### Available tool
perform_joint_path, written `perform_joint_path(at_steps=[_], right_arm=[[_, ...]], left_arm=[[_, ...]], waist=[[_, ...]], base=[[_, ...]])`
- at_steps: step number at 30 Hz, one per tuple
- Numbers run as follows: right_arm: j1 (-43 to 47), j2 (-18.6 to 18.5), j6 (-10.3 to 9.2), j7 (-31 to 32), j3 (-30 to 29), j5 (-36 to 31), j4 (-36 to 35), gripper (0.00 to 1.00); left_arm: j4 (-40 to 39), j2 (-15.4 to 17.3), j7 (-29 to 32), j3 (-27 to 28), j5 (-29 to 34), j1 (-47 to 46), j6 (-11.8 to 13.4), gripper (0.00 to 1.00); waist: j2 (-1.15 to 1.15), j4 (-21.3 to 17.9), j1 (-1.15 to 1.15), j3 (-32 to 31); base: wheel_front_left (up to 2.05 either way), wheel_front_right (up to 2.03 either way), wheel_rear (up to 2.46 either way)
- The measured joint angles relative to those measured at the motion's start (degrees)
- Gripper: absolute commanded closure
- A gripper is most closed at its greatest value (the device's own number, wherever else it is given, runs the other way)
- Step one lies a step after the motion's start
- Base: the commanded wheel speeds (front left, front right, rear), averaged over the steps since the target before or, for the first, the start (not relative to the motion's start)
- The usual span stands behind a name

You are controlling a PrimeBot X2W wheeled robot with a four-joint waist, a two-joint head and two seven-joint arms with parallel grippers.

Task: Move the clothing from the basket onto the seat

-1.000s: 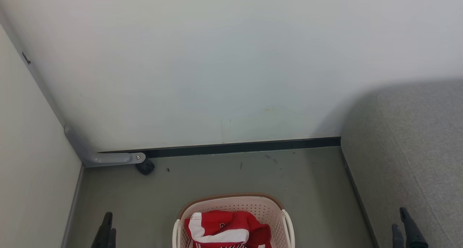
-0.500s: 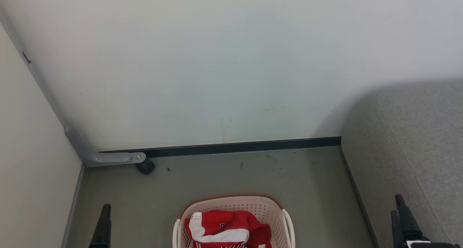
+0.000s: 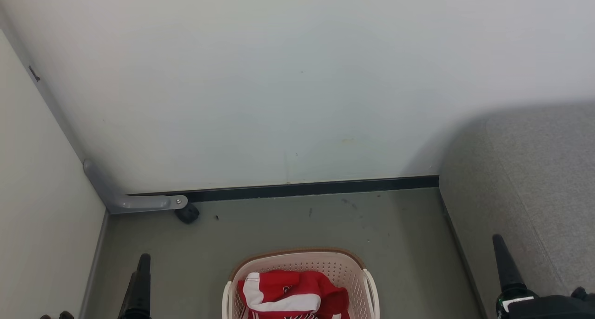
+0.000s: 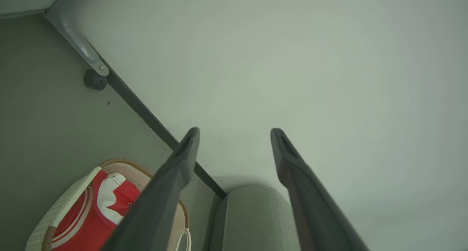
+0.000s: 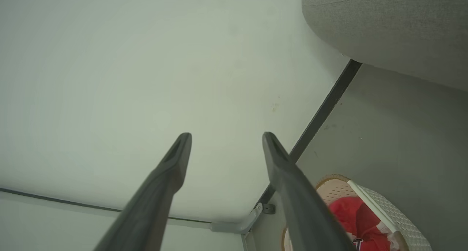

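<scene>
The cream basket (image 3: 297, 259) with a brown rim stands on the grey floor at the bottom centre of the head view. The red and white clothing (image 3: 288, 293) lies bunched inside it. The grey seat (image 3: 534, 179) runs along the right side. My left gripper (image 3: 143, 259) hangs left of the basket and above the floor, and my right gripper (image 3: 498, 239) is in front of the seat's edge. The wrist views show the left gripper (image 4: 234, 132) and the right gripper (image 5: 226, 135) both open and empty. The basket (image 4: 120, 162) and clothing (image 4: 91, 214) lie lower left of the left fingers.
A pale wall (image 3: 297, 86) rises behind the basket, with a dark baseboard (image 3: 302, 188) at its foot. A white panel (image 3: 37, 216) closes the left side. In the corner are a grey bracket (image 3: 139, 202) and a small black stopper (image 3: 187, 213).
Both grippers have come further up into the head view; the right one has also shifted slightly left. Basket and clothing have not moved.
</scene>
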Motion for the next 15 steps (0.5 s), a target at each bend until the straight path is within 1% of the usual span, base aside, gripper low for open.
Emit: perform_joint_path(at_steps=[3,6,11,15], right_arm=[[-0.91,-1.18,-0.08,-0.75,1.86,-3.92,-0.04,0.0],[-1.58,-1.94,-0.16,-1.41,3.27,-7.1,-0.05,0.0],[-2.58,-3.76,-1.19,-2.79,6.06,-13.52,-0.25,0.0],[-3.31,-4.71,-2.25,-3.76,7.98,-17.95,-0.35,0.0]], left_arm=[[-0.44,0.76,-0.56,-0.76,3.13,-0.06,0.21,0.0],[-0.74,1.57,-1.49,-1.71,7.15,-0.09,1.1,0.0],[-0.96,2.78,-2.48,-3.53,13.08,-0.21,2.1,0.0],[-1.04,3.94,-3.3,-4.81,18.3,-0.37,3.67,0.0]], waist=[[0.0,0.04,0.0,0.02],[0.0,0.06,0.0,0.04],[0.0,0.05,0.0,0.09],[0.0,0.02,0.0,0.14]], base=[[0.0,0.0,0.0],[0.0,0.0,0.0],[0.0,0.0,0.0],[0.0,0.0,0.0]])
